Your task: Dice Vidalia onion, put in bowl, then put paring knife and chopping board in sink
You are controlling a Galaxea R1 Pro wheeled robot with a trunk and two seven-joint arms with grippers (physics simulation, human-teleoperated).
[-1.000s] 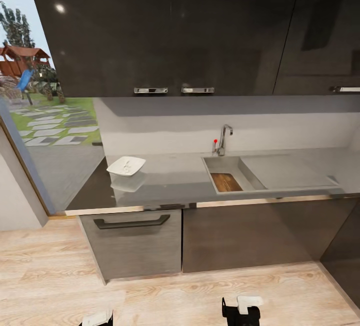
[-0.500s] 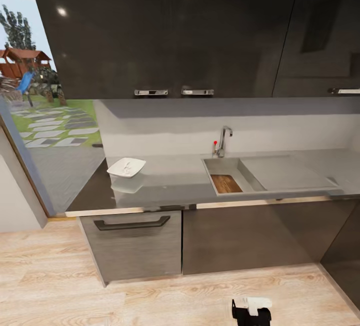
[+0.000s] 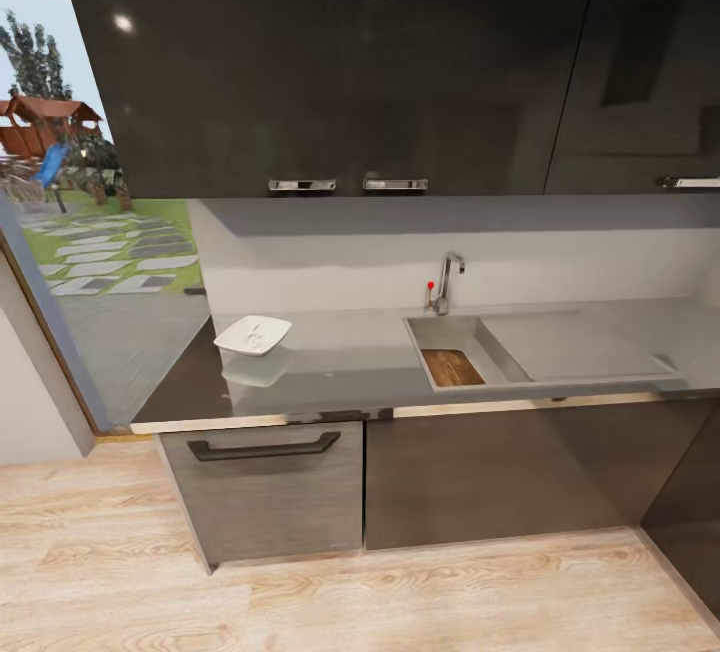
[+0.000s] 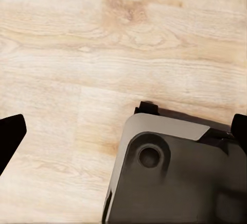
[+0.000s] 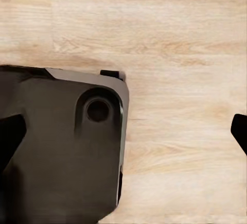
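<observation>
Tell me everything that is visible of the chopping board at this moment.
The chopping board is a brown board with visible wood grain, looking like wood. It lies flat on the bottom of the basin of the grey steel sink, at the end away from the chrome tap. The basin's front wall hides its near edge, so its full outline and any handle slot cannot be seen. Nothing rests on its visible part.

I see the brown chopping board lying flat in the basin of the grey steel sink, at the end away from the chrome tap. The sink is set into the glossy dark-grey countertop. The shallow white bowl sits upright on the countertop, well left of the sink.
</observation>
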